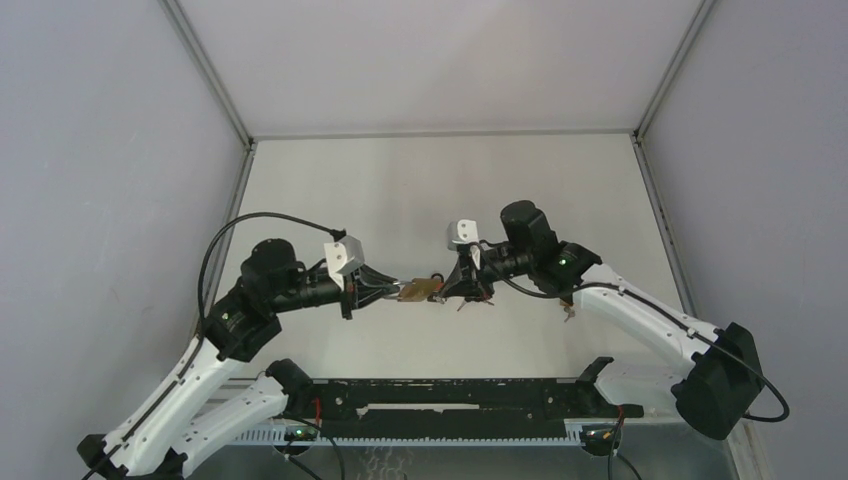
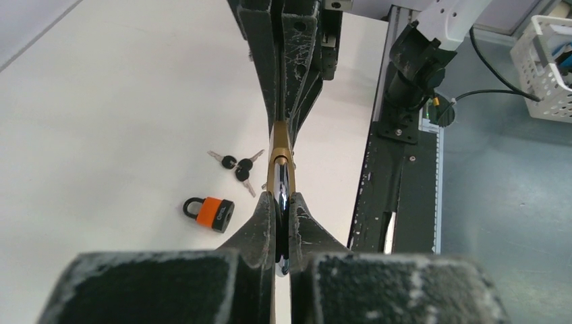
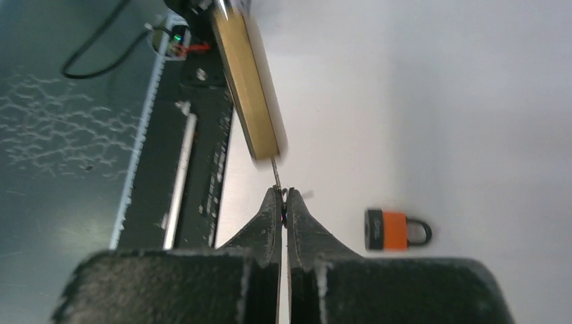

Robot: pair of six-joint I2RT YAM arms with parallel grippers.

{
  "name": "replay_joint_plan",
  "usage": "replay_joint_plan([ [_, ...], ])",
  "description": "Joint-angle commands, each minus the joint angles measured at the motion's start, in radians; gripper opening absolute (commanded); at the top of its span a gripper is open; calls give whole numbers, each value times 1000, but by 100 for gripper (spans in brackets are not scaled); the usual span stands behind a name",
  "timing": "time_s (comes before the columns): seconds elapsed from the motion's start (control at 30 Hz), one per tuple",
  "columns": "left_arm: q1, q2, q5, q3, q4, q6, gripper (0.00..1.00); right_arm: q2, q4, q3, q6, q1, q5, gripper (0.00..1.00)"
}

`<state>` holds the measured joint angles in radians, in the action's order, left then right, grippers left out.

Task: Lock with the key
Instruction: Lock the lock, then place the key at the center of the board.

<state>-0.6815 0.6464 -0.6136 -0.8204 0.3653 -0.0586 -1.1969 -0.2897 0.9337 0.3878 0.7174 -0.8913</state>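
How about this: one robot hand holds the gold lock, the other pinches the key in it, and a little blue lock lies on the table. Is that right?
Almost. The little lock on the table is orange, not blue; the right wrist view shows it. The left gripper does hold the gold lock, and the right gripper pinches the key.
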Motion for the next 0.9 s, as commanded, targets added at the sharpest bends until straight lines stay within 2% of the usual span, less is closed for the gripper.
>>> replay_joint_plan([
  [0.0, 44, -12, -6, -175, 16, -107, 0, 47, -19, -64, 42, -76, 77, 0],
  [0.2, 67, -24, 10, -214, 107, -183, 0, 67, 57, -116, -47, -178, 127, 0],
  [0.37, 66, -68, 56, -163, 106, -162, 0, 59, 121, -129, -360, -304, 124, 0],
  [0.43, 67, -99, 61, -124, 93, -133, 0, 72, 82, -149, -482, -330, 201, 0],
  [0.57, 67, -154, 70, -46, 38, -82, 0, 108, -34, -214, -603, -365, 328, 0],
  [0.63, 67, -175, 64, -13, 9, -59, 0, 130, -44, -260, -643, -414, 334, 0],
  [0.7, 67, -190, 61, 17, -25, -31, 0, 133, -11, -307, -668, -518, 313, 0],
  [0.87, 66, -230, 57, 67, -80, 36, 0, -36, 104, -303, -681, -699, 291, 0],
])
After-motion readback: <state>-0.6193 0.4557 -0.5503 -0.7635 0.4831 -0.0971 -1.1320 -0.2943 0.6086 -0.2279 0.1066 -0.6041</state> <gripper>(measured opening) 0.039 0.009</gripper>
